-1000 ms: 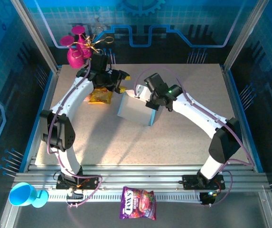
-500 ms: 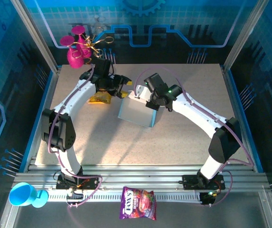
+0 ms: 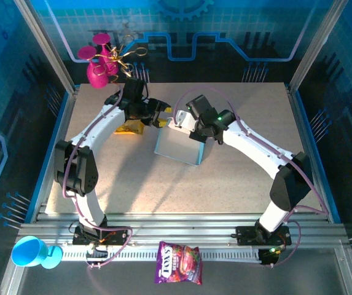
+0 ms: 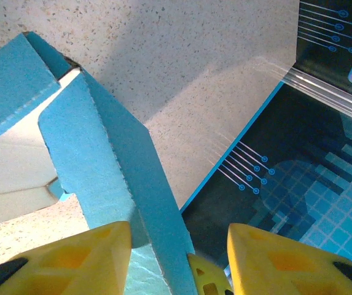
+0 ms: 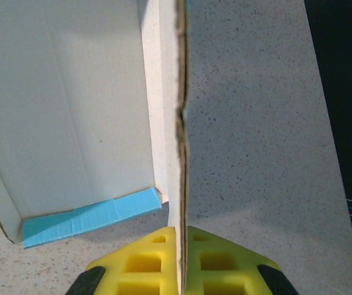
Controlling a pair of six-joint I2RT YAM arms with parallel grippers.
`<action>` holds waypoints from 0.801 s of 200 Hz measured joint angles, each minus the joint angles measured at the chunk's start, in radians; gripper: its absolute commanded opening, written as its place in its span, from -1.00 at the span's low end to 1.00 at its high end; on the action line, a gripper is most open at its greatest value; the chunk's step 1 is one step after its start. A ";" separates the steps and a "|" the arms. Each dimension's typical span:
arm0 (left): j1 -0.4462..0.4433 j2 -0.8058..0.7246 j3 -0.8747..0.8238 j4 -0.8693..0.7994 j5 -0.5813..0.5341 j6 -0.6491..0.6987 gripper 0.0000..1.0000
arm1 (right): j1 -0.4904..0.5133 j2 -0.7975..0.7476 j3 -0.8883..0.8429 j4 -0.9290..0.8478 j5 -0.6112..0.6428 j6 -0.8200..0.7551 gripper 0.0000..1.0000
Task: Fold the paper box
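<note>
The paper box (image 3: 179, 146) stands mid-table, light blue outside and pale whitish inside (image 5: 71, 98). My right gripper (image 3: 190, 127) is at the box's far right corner; in the right wrist view it (image 5: 180, 252) is shut on the upright cardboard wall (image 5: 179, 117), seen edge-on. My left gripper (image 3: 161, 117) is at the box's far left edge. It (image 4: 179, 261) is open in the left wrist view, and a blue flap (image 4: 111, 160) runs down between its yellow fingers (image 4: 71, 261), close to the left one, not clamped.
A yellow snack bag (image 3: 129, 128) lies under the left arm, beside the box. Pink cups (image 3: 97, 66) stand at the far left corner. On the near rail lie a blue cup (image 3: 31, 252) and a purple snack bag (image 3: 179, 263). A blue table border (image 4: 237, 147) runs along the edge.
My left gripper has moved slightly right, closer to the box's far left flap. The box has shifted slightly toward the right with the right gripper.
</note>
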 measured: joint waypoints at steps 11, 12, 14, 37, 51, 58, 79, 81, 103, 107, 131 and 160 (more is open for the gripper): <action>0.000 0.001 0.000 -0.003 0.002 0.002 -0.09 | 0.003 0.000 0.000 0.001 0.014 -0.008 -1.00; 0.000 0.001 0.000 -0.003 0.002 0.003 -0.09 | 0.004 0.000 0.000 0.002 0.014 -0.008 -1.00; 0.000 0.001 0.000 -0.004 0.002 0.003 -0.09 | 0.005 0.000 0.000 0.002 0.018 -0.011 -1.00; 0.000 0.001 0.000 -0.016 0.008 0.007 -0.09 | 0.014 0.000 0.000 0.003 0.045 -0.025 -1.00; 0.000 0.001 -0.003 -0.019 0.011 0.008 -0.08 | 0.017 0.000 0.000 0.008 0.059 -0.032 -1.00; 0.000 0.001 -0.004 -0.019 0.013 0.008 -0.08 | 0.017 0.000 0.000 0.009 0.066 -0.036 -1.00; -0.002 0.001 -0.013 -0.021 0.023 0.010 -0.07 | 0.018 0.002 0.000 0.010 0.077 -0.043 -1.00; -0.002 0.001 -0.014 -0.023 0.024 0.010 -0.07 | 0.018 0.003 0.000 0.010 0.078 -0.044 -1.00; -0.003 0.000 -0.028 -0.028 0.028 0.010 -0.07 | 0.018 0.011 0.000 0.015 0.081 -0.049 -1.00; -0.003 0.000 -0.031 -0.029 0.028 0.010 -0.07 | 0.018 0.013 0.000 0.017 0.081 -0.050 -1.00; -0.007 0.000 -0.045 -0.032 0.035 0.006 -0.07 | 0.022 0.015 0.000 0.025 0.082 -0.050 -1.00; -0.011 0.001 -0.045 -0.032 0.035 0.002 -0.08 | 0.037 0.015 0.000 0.032 0.085 -0.050 -1.00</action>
